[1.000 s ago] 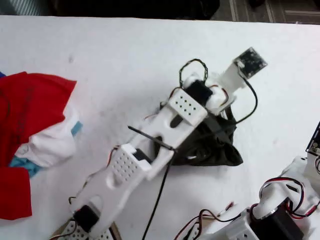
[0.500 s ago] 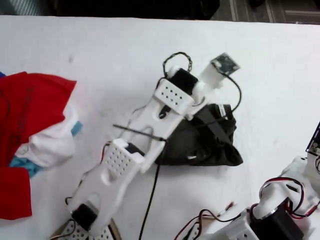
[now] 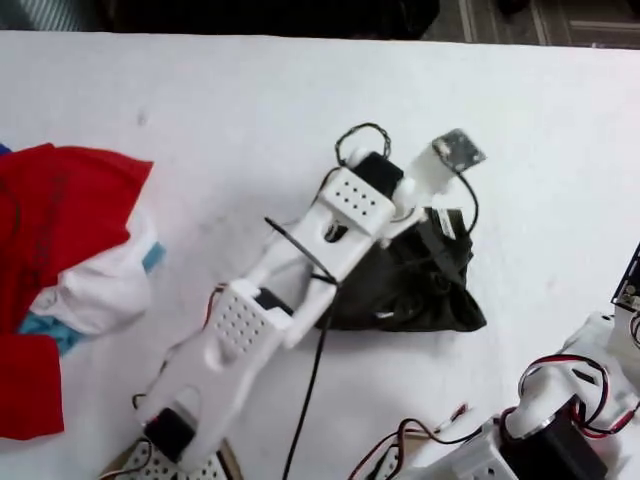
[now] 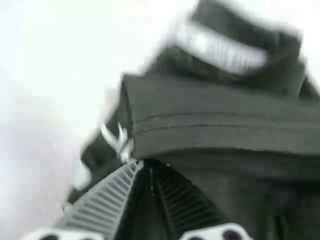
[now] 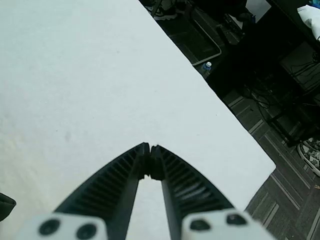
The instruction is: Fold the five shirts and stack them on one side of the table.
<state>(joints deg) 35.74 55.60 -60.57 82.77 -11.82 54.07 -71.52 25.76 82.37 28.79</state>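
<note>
A crumpled black shirt [image 3: 420, 290] lies right of the table's middle. My left arm [image 3: 350, 205] stretches from the near edge over its far left part. In the left wrist view my left gripper [image 4: 148, 166] is shut, with its tips pinching the edge of a folded flap of the black shirt [image 4: 220, 125], whose stitched hem runs across just beyond them. A heap of shirts sits at the left edge: red [image 3: 50, 220], white [image 3: 100, 285] and blue [image 3: 45, 330]. My right gripper [image 5: 150, 161] is shut and empty above bare white table [image 5: 75, 75].
The right arm's base [image 3: 560, 420] and loose wires occupy the near right corner. A black cable [image 3: 310, 390] trails from the left arm to the near edge. In the right wrist view the table edge [image 5: 220, 105] drops to a dark floor with clutter.
My left arm swung left across the black shirt, then eased slightly back to the right, uncovering more of the shirt. The right arm and the shirt heap stayed still.
</note>
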